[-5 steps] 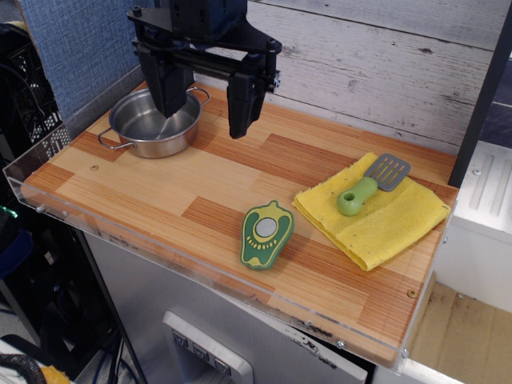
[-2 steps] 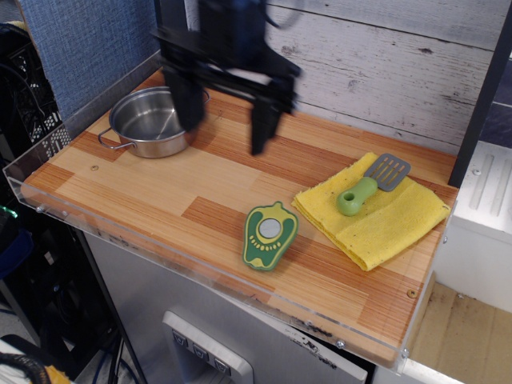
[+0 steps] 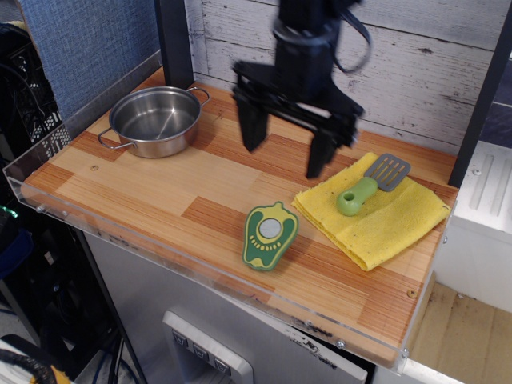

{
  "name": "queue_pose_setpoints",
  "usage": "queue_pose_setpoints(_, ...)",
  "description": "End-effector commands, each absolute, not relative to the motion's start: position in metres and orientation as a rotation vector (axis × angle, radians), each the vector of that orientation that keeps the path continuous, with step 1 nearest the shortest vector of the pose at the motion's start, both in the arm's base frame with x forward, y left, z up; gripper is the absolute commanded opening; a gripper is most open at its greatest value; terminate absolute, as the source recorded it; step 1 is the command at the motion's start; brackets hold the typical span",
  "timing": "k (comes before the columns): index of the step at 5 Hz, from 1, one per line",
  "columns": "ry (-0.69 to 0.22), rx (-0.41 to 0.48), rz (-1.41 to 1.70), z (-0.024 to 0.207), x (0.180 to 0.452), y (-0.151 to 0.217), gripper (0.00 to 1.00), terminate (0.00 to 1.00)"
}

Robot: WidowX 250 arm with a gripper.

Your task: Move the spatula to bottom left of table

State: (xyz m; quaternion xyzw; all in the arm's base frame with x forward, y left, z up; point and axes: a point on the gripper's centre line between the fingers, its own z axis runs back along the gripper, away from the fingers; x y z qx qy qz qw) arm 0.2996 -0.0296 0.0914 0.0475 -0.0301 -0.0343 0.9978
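The spatula [image 3: 370,184] has a grey slotted head and a light-green handle. It lies on a yellow cloth [image 3: 373,211] at the right of the wooden table [image 3: 152,192]. My gripper [image 3: 284,152] is open and empty, its two black fingers spread wide. It hangs above the table's middle back, just left of the cloth and the spatula, not touching either.
A steel pot [image 3: 154,122] stands at the back left. A flat green-and-yellow pepper toy [image 3: 269,234] lies near the front middle. A clear acrylic rim [image 3: 120,240] edges the front and left sides. A plank wall stands behind.
My gripper has moved from above the pot at the back left rightward across the table to beside the cloth. It stays open. The objects have not moved.
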Motion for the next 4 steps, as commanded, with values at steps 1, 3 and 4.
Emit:
queue_pose_setpoints(1, -0.064, 0.083, -0.114, 0.062, 0.333, -0.052, 1.0, 0.0)
queue_pose_setpoints(3, -0.045, 0.085, -0.122, 0.041, 0.349, -0.066, 1.0, 0.0)
queue_pose_setpoints(4, -0.046, 0.079, -0.12, 0.037, 0.351, -0.069, 1.0, 0.0)
